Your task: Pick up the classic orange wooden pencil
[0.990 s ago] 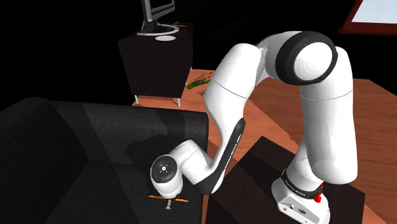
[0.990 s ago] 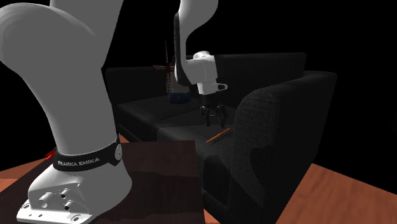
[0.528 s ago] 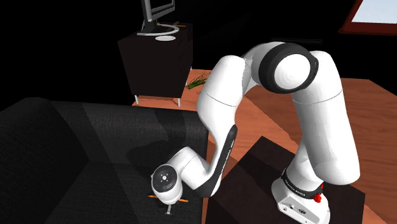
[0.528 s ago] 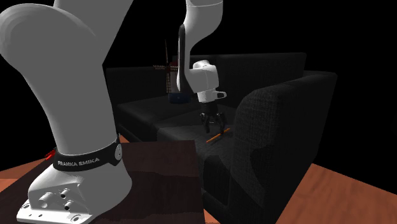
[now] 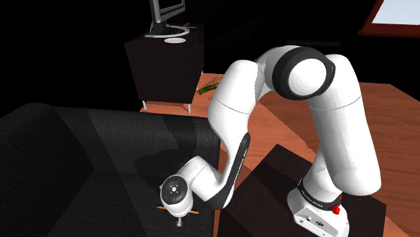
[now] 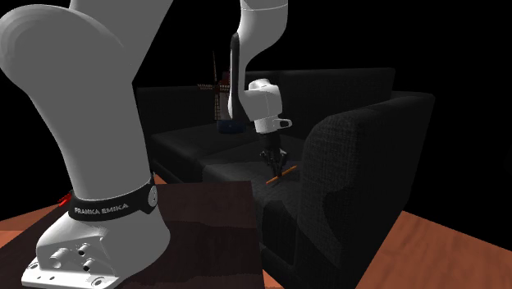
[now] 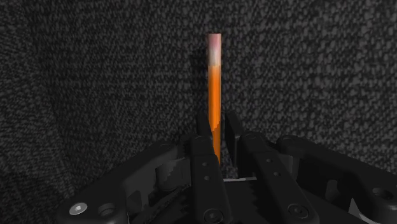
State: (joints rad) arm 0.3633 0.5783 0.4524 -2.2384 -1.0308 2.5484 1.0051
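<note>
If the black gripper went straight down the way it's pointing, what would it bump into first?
The gripper is shut around the orange pencil, which lies on the dark sofa seat. Going straight on, it would probably press into that seat almost at once, though the exact gap is hard to judge.

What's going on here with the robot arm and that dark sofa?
A white robot arm is reaching down onto the seat of a dark sofa. Its black gripper is shut on an orange pencil, with a finger on either side of it. The pencil lies low against the cushion fabric and is not yet lifted.
</note>
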